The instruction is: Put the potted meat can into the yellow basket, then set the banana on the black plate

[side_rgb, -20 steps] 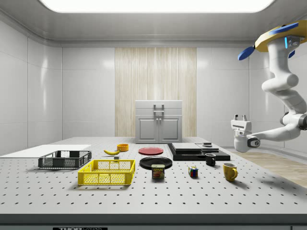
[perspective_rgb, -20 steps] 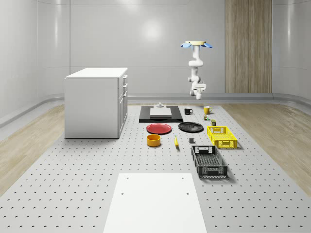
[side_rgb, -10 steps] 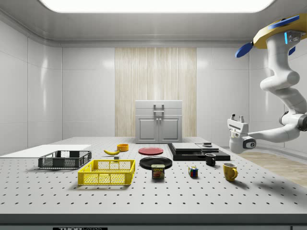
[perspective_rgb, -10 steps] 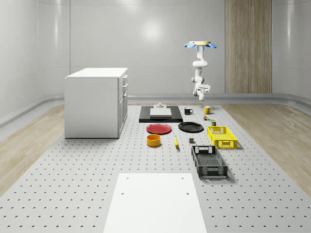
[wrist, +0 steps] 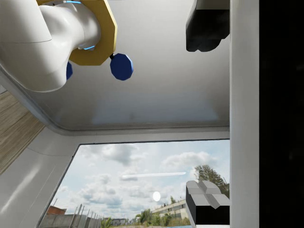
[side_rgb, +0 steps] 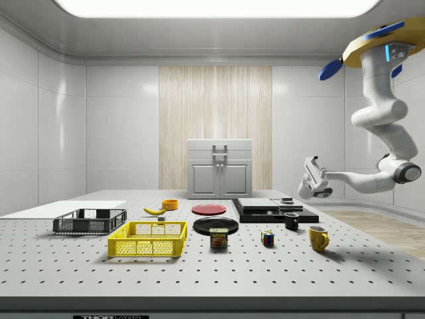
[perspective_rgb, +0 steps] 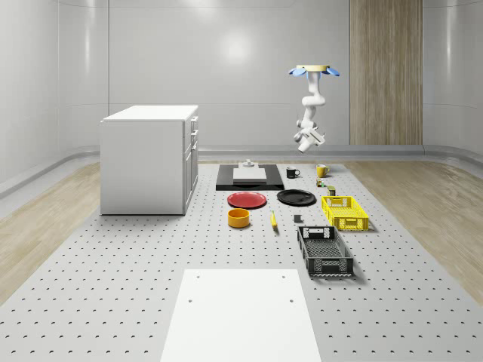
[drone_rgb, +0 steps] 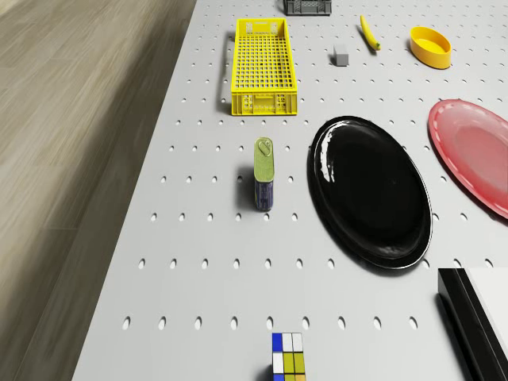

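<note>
The potted meat can (drone_rgb: 264, 182) stands on the table between the yellow basket (drone_rgb: 264, 67) and the Rubik's cube, beside the black plate (drone_rgb: 369, 190). The banana (drone_rgb: 369, 33) lies beyond the plate, near an orange bowl. The drone (side_rgb: 375, 43) hovers high over the table's far end, above the mugs. Its arm hangs down and bends back up, so my gripper (side_rgb: 309, 163) is raised in the air, tilted upward, far from the can (side_rgb: 218, 238). In the wrist view the gripper (wrist: 206, 118) is open and holds nothing.
A white cabinet (perspective_rgb: 149, 158) stands at the whole-scene view's left. A red plate (perspective_rgb: 247, 200), orange bowl (perspective_rgb: 238, 218), black crate (perspective_rgb: 324, 251), yellow mug (side_rgb: 318, 238), black mug (side_rgb: 291, 221), black slab (perspective_rgb: 249, 177) and white board (perspective_rgb: 241, 313) also sit on the table.
The arm has swung the gripper higher and toward the side view's left, tilting it upward. The drone has drifted slightly to the whole-scene view's right. The table objects have not moved.
</note>
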Controlling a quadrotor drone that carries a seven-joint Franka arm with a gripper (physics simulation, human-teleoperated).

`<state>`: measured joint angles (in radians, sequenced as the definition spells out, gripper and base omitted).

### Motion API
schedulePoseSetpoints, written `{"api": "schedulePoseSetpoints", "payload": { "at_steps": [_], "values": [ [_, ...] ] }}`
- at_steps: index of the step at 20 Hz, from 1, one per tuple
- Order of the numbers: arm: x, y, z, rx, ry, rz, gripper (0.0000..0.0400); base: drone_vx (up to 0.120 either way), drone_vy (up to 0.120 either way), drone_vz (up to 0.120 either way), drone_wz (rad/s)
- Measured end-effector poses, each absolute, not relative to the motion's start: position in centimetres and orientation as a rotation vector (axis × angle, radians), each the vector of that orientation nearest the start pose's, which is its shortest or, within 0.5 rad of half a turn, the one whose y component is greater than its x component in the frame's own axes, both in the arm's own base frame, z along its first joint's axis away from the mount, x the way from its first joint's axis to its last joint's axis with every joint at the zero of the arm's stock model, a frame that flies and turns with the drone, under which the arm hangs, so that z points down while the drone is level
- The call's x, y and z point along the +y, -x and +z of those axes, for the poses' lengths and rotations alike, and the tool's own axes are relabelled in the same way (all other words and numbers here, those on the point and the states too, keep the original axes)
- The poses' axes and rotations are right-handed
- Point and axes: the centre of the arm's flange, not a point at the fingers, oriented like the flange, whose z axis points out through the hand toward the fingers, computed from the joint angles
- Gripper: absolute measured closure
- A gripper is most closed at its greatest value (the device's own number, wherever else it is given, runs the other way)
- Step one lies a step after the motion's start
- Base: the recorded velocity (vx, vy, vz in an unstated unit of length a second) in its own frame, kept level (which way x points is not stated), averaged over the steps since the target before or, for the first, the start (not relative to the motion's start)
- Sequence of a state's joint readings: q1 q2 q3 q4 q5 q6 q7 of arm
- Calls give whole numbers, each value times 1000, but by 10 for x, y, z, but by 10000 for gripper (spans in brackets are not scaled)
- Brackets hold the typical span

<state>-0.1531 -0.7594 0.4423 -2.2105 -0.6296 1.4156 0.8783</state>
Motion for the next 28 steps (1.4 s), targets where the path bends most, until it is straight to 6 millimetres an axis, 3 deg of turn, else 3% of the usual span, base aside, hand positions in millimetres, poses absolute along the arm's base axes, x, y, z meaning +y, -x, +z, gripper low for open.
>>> {"api": "schedulePoseSetpoints", "payload": {
  "at_steps": [3, 5, 8, 12, 18, 28],
  "values": [
    [97, -303, 609, -693, -1650, 619, 0, 120, 0, -120, 0],
    [97, -304, 574, -560, -1323, 689, 0, 120, 0, -120, 0],
    [78, -306, 531, -374, -868, 752, 0, 120, 0, -120, 0],
    [45, -307, 503, -198, -446, 781, 0, 120, 0, -120, 0],
    [16, -307, 493, -71, -153, 786, 0, 120, 0, -120, 0],
    [2, -307, 491, -14, -25, 785, 0, 120, 0, -100, 0]
  ]
}}
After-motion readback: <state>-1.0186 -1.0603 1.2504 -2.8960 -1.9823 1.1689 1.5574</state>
